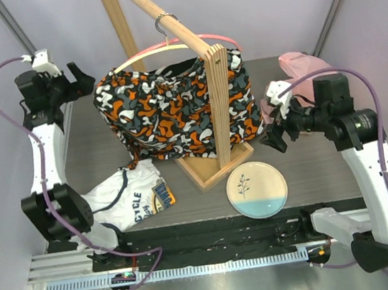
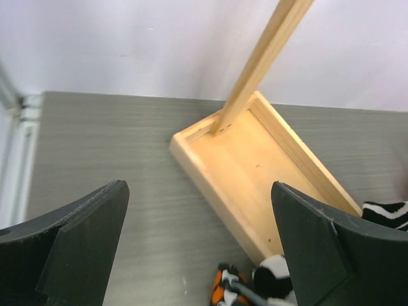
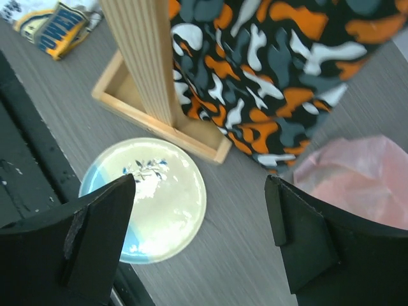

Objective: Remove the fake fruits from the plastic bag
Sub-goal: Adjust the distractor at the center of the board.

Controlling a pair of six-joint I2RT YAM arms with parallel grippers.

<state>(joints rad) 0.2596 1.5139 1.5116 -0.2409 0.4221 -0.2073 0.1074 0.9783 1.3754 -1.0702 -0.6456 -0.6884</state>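
Observation:
The pink plastic bag (image 1: 297, 67) lies crumpled at the back right of the table, partly behind my right arm; it also shows in the right wrist view (image 3: 357, 178). No fake fruits are visible; whatever is in the bag is hidden. My right gripper (image 1: 276, 134) is open and empty, hovering above the table in front of the bag, between it and the plate; its jaws stand wide apart in the right wrist view (image 3: 201, 239). My left gripper (image 1: 79, 80) is open and empty, raised at the back left; its fingers (image 2: 83, 245) are wide apart.
A wooden rack (image 1: 215, 167) stands mid-table with an orange-black-white patterned garment (image 1: 175, 108) on a pink hanger. A cream-and-blue plate (image 1: 257, 189) lies front right. A white printed shirt (image 1: 133, 196) lies front left. The rack's far base tray (image 2: 255, 172) is to the right of the left gripper.

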